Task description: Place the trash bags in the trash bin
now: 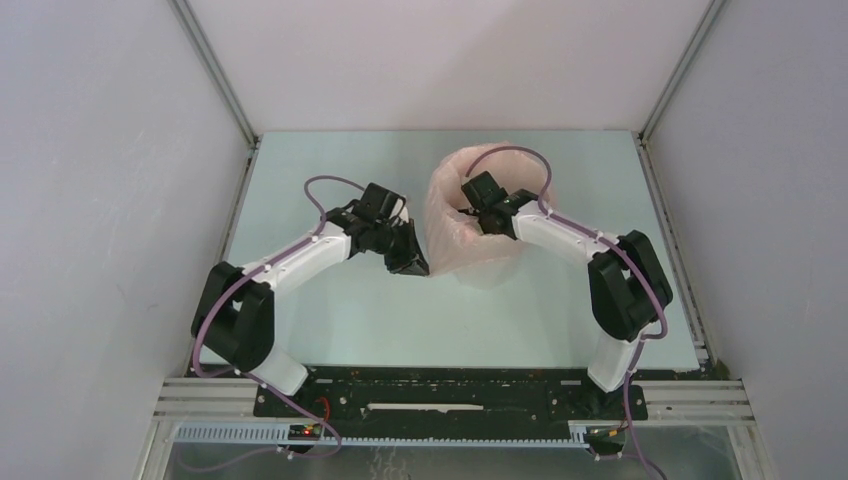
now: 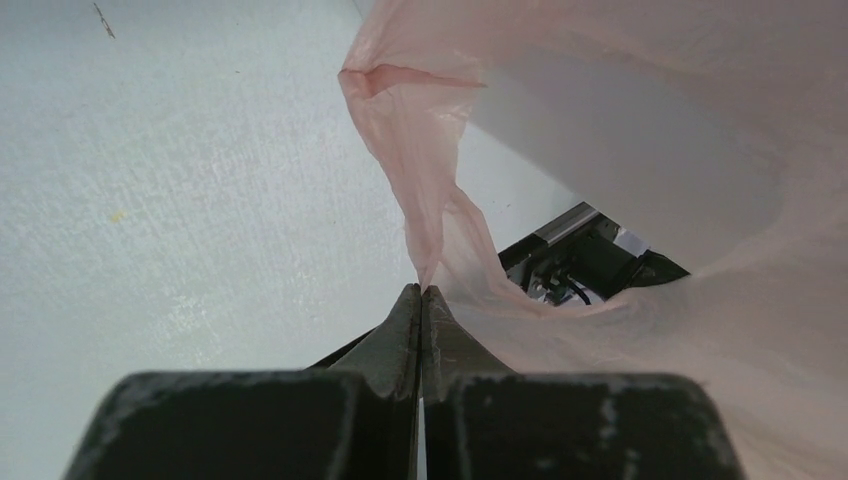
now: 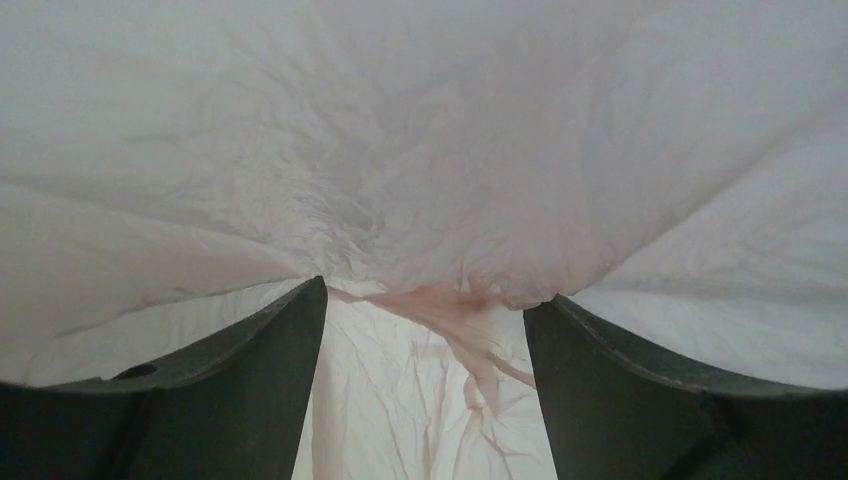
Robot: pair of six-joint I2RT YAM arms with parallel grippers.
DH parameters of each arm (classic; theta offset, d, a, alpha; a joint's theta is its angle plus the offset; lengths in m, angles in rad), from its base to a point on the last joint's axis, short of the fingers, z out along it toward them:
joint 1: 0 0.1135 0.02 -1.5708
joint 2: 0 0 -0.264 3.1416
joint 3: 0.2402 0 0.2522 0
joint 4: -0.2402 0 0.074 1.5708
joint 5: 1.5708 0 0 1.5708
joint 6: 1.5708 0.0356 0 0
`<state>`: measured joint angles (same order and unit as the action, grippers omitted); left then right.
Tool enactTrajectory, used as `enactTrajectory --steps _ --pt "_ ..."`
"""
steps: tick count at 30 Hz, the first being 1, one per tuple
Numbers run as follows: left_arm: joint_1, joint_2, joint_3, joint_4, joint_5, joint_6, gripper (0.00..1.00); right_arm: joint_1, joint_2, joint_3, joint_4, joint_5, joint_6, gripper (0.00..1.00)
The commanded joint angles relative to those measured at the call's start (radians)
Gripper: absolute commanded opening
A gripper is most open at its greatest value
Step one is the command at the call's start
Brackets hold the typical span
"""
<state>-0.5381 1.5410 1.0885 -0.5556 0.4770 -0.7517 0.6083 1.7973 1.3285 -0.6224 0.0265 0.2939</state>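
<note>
The pale-pink trash bag (image 1: 447,232) is draped over the small white trash bin (image 1: 494,274), whose lower part shows below the film. Just left of the bin, my left gripper (image 1: 419,267) is shut on a twisted strip of the bag's edge (image 2: 425,190), the film running up from its tips (image 2: 421,290). My right gripper (image 1: 470,214) reaches down into the bag's mouth from the right. Its jaws stand open (image 3: 430,292) with wrinkled bag film (image 3: 400,150) stretched over and between them. In that view the bin is hidden by the film.
The pale green tabletop (image 1: 330,310) is walled by white panels at the back and sides. The arms' base rail (image 1: 450,395) runs along the near edge. A purple cable (image 1: 525,155) loops over the bag's far side.
</note>
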Motion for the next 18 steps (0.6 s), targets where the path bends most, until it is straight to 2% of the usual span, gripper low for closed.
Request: enactTrajectory --steps 1,10,18 --pt "-0.014 0.008 0.037 0.024 0.022 0.007 0.01 0.014 -0.087 0.113 -0.084 -0.017 0.039 0.81" --pt "-0.026 0.042 0.034 0.023 0.012 0.026 0.0 0.003 -0.184 0.216 -0.159 -0.001 0.052 0.82" --pt "-0.035 0.093 0.042 0.014 -0.011 0.056 0.0 -0.029 -0.152 0.234 -0.175 -0.064 0.038 0.82"
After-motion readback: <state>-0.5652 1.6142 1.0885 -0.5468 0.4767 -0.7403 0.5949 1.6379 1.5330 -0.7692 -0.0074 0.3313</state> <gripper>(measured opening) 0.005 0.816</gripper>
